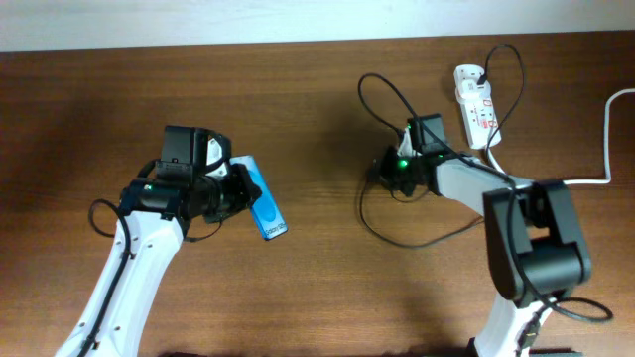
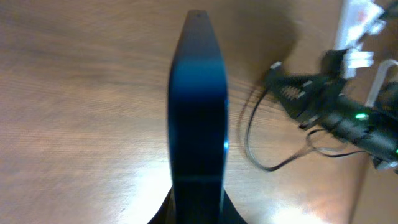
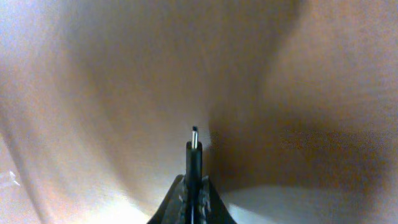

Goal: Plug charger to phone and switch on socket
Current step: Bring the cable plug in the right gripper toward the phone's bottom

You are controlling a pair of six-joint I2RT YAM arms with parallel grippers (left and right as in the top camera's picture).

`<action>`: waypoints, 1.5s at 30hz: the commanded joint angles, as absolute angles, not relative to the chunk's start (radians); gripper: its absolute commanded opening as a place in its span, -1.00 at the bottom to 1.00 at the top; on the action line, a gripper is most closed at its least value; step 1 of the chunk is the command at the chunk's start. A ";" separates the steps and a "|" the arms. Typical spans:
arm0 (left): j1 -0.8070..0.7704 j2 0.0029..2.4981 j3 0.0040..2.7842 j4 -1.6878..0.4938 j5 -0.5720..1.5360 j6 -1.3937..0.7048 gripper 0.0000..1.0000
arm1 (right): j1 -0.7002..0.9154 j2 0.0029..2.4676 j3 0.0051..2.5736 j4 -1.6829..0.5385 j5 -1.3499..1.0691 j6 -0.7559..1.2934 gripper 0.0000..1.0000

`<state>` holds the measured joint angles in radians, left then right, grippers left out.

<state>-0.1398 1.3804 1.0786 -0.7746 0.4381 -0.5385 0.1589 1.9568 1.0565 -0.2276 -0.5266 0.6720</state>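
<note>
Phone [image 1: 268,210] is sitting in the left gripper [image 1: 246,193], over the left half of the table [image 1: 317,297], about midway between the far and near edges. From overhead its long axis is running diagonally, one end pointing toward the far left corner and the other toward the near right. The blue screen is tilting up and to the right. In the left wrist view it is showing edge-on as a narrow dark blue slab rising out of the closed jaws. A patch of dark writing is showing near the near end of the screen, too small to read.

The charger [image 3: 194,155] is being pinched in the right gripper [image 3: 193,202], whose jaws are closing tight around the black plug body. The metal connector tip [image 3: 194,134] is sticking straight out past the fingers. From overhead that gripper is aiming toward the left edge, at the phone, with bare wood between them. The thin black cable [image 2: 268,168] is looping over the table around the right arm.

The socket [image 1: 476,104] is lying near the far right corner, its long axis running roughly far to near. Red markings are showing on its white top, unreadable. A thick white cord [image 1: 607,139] is trailing toward the right edge.
</note>
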 commanded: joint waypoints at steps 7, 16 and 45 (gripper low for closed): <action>-0.094 1.375 1.091 -0.506 0.841 -0.360 -1.00 | 0.139 1.465 1.038 -0.775 -0.754 0.025 -0.91; -0.086 1.375 1.091 -0.261 1.166 -0.394 -1.00 | 0.139 1.155 1.035 -1.119 -1.148 -0.363 -0.91; -0.160 1.376 1.090 0.196 0.996 -0.858 -1.00 | 0.167 1.481 0.866 -0.137 -1.551 0.231 -0.92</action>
<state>-0.1467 1.3823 1.0767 0.1875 1.0351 -0.8787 0.1413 1.4830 0.8585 -0.1741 -1.5352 0.1574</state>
